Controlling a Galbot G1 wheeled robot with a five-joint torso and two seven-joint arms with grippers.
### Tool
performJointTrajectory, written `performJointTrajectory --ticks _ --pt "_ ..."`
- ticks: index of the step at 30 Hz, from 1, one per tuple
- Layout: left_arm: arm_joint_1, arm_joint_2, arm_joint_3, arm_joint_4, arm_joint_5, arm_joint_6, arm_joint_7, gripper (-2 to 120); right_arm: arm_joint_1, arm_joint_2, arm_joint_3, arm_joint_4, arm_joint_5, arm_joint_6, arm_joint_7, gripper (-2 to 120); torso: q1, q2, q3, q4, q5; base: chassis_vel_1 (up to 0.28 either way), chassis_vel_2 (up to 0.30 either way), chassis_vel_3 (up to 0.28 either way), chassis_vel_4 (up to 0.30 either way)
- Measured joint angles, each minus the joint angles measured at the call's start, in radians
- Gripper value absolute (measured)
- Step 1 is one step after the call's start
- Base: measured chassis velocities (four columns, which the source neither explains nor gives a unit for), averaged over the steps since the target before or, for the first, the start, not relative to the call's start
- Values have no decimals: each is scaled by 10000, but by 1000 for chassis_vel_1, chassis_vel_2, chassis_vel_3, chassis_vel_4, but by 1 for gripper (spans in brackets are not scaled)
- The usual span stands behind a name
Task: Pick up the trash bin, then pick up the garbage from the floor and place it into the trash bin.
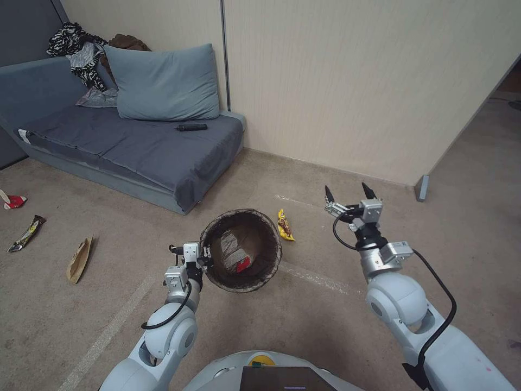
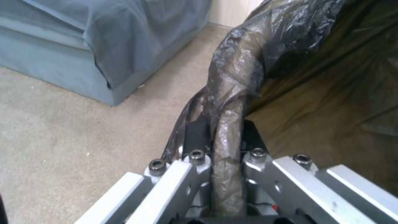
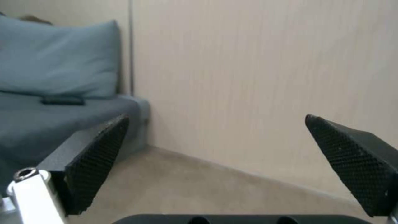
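You have the floor point(image 1: 336, 326) as your widest field, beige carpet running from the blue sofa point(image 1: 135, 141) on your left to the pale wall ahead. On it, held at its near-left rim, is the trash bin point(image 1: 217, 274); your left pincer point(image 1: 206, 256) is clamped on that rim, one finger inside and one outside, with the dark liner bag point(image 2: 232, 93) bunched between them in the left wrist view. The bin already has some litter at its bottom, a red scrap point(image 1: 242, 264) among it.

Your right pincer point(image 1: 350, 193) hangs above the carpet with its fingers spread wide and nothing between them, pointing toward the wall.

The relation your next move likely turns on: the yellow wrapper point(image 1: 285, 225) lies on the carpet between the bin and the right pincer, just beside the bin's far-right rim. From the right pincer it lies to the left and lower. Its long axis runs roughly away from you, tilted slightly.

The right arm is the free one and is the nearer free hand. The brown paper bag point(image 1: 79, 259), the dark wrapper point(image 1: 26, 233) and the red scrap by the edge point(image 1: 13, 201) lie well apart on your left.
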Motion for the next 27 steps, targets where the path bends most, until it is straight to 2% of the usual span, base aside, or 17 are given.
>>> performJointTrajectory --ticks 12,27 --pt "98 19 -103 -51 14 -20 -6 3 -423 1249 -130 -1355 -1386 819 65 100 0 0 0 1 -2 0 0 0 0" --pt "77 18 -93 -105 -105 -22 -34 3 -361 1522 -272 -1451 -1504 827 128 100 0 0 0 0 -3 0 0 0 0"
